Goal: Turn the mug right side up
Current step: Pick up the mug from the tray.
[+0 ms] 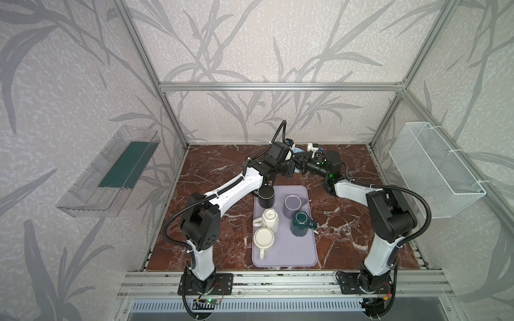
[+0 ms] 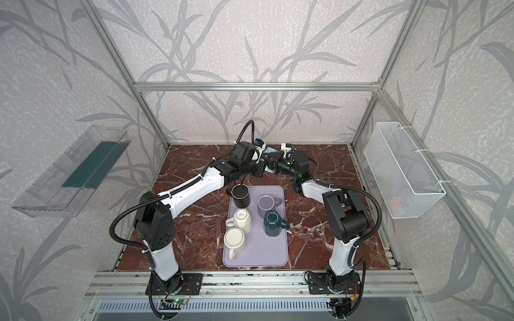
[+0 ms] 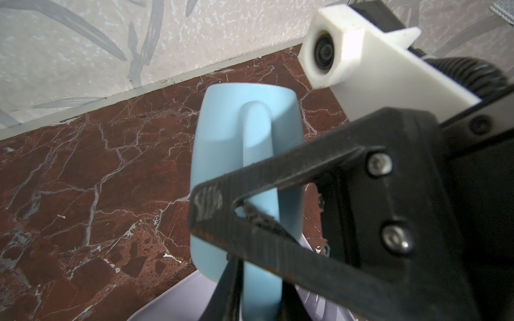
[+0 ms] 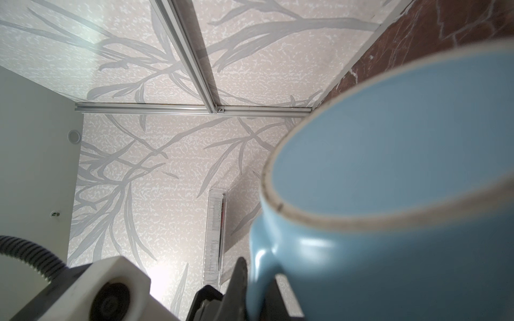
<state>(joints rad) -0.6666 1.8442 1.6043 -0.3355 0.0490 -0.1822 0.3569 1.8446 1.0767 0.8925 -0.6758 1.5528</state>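
Note:
A light blue mug (image 1: 299, 151) (image 2: 269, 151) hangs in the air above the back of the table, held between both grippers. In the left wrist view its handle (image 3: 257, 133) faces the camera. My left gripper (image 3: 258, 294) has a finger pressed against each side of that handle. My right gripper (image 4: 258, 291) is shut on the same handle, and one of its black fingers (image 3: 278, 172) crosses in front of the mug. The mug's unglazed base ring (image 4: 281, 207) shows in the right wrist view. In both top views the left gripper (image 1: 290, 166) and right gripper (image 1: 301, 162) nearly touch.
A lilac tray (image 1: 294, 255) below holds several mugs: black (image 1: 266, 196), lilac (image 1: 293, 205), dark green (image 1: 300, 223) and two white ones (image 1: 269, 219) (image 1: 263, 239). A wire basket (image 1: 436, 169) hangs on the right wall. A clear bin (image 1: 108, 172) hangs on the left wall.

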